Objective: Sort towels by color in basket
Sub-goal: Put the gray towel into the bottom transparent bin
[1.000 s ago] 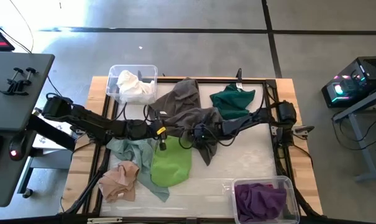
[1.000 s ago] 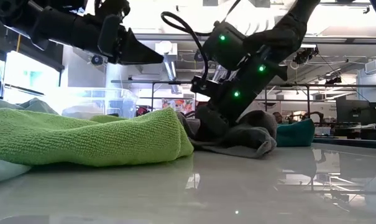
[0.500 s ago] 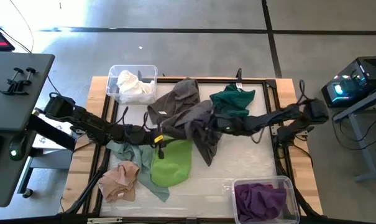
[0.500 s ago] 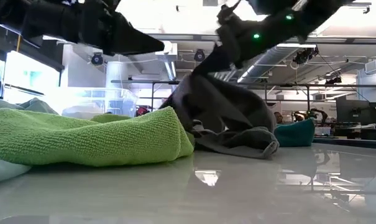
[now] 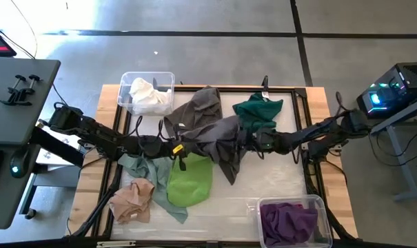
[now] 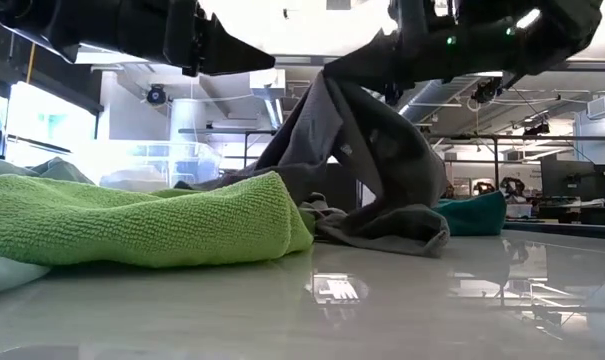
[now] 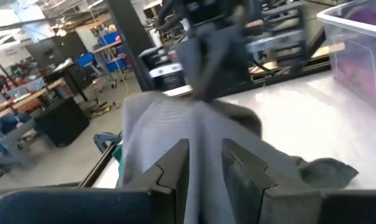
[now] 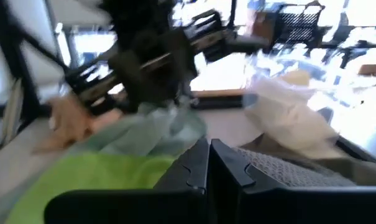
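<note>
At the table's front edge stood a clear bin holding the purple towel; at the front left lay the peach towel, with the pale mint towel beside it and the lime green towel spread flat just right of that. In the low view the lime green cloth lay nearest, with grey fabric heaped behind it. At mid-table the right gripper was clamped shut on a grey towel, one end raised clear of the surface and the rest trailing down to the table; the low view showed this cloth hanging in a peak from the gripper above. The left gripper hovered over the near edge of the grey pile, its fingers parted with a narrow gap and grasping nothing. A second grey towel lay further back, touching the lifted one. The dark teal towel sat on the table towards the rear right. At the rear left corner, a second clear bin held the white towel.
</note>
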Controlling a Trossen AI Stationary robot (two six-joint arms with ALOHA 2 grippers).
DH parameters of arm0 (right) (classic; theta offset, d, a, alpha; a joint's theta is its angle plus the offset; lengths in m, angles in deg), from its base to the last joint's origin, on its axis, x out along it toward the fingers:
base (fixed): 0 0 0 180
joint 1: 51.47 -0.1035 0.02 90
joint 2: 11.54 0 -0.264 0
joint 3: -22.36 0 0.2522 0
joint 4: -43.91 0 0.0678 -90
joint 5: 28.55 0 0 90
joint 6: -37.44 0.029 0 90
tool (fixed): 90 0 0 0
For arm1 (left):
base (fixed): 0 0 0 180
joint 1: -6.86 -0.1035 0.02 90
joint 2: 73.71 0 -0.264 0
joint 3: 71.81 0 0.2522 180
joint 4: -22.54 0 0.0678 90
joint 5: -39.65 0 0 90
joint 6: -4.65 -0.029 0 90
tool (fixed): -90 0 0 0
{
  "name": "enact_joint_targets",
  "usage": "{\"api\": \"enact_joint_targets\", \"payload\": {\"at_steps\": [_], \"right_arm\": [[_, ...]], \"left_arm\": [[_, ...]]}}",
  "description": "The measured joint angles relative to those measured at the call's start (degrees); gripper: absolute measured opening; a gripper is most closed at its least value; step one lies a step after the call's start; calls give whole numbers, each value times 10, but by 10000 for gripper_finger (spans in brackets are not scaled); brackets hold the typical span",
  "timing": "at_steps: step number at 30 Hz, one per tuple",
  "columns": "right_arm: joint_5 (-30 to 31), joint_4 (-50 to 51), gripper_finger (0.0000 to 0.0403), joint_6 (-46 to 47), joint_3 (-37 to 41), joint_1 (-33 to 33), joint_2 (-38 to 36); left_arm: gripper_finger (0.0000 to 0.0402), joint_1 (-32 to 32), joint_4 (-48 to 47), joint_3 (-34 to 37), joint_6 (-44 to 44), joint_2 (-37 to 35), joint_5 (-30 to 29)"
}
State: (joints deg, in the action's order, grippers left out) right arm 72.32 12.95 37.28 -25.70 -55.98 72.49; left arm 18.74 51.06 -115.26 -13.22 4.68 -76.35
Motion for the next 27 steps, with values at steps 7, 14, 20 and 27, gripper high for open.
{"api": "enact_joint_targets", "payload": {"at_steps": [7,14,20,27], "right_arm": [[116,382,2,-6,-122,-70,-87],[325,652,1,-34,-290,-151,-120],[421,712,1,-106,-407,-195,-122],[401,709,1,-195,-523,-191,-122]], "left_arm": [[80,-9,-27,0,16,0,-15],[80,-18,-77,0,63,0,-18],[80,-18,-82,0,63,0,-19],[80,-23,-81,0,54,0,-22]]}}
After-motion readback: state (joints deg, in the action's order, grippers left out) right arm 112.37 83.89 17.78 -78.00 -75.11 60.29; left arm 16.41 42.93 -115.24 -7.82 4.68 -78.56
